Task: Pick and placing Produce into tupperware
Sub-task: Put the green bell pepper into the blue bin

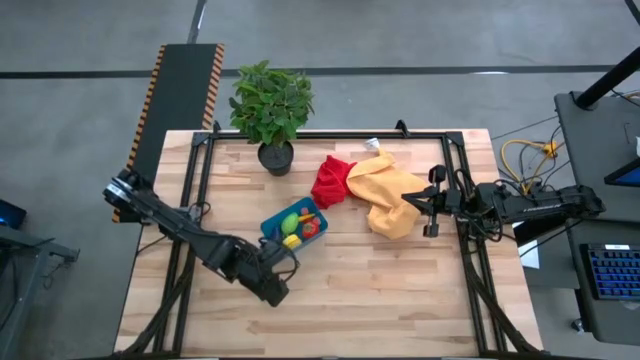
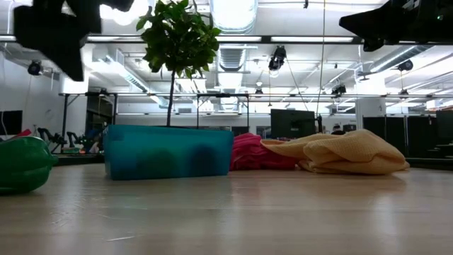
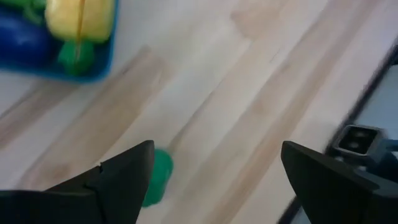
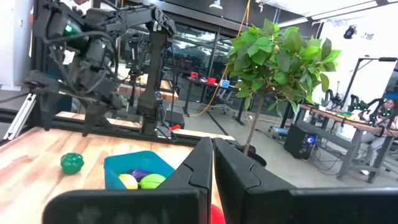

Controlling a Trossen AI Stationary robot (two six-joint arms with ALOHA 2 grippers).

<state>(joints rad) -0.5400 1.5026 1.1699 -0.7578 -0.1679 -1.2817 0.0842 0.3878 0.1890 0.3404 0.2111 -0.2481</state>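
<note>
The teal-blue tupperware [image 1: 283,222] sits mid-table and holds yellow, green and red toy produce [image 1: 297,224]. A green toy pepper [image 3: 158,177] rests on the wood near the tupperware's near-left side; it also shows in the low view [image 2: 21,164] and the right wrist view [image 4: 71,163], while my left arm hides it in the high view. My left gripper [image 3: 216,149] hangs open above the table, with the pepper below and beside one finger, untouched. My right gripper [image 4: 212,146] is shut and hovers above the right part of the yellow cloth [image 1: 390,198].
A red cloth [image 1: 330,180] and the yellow cloth lie bunched right of the tupperware. A potted plant [image 1: 271,108] stands at the far edge. Bare wood spreads across the near half of the table [image 1: 380,300]. Black frame rails run along both sides.
</note>
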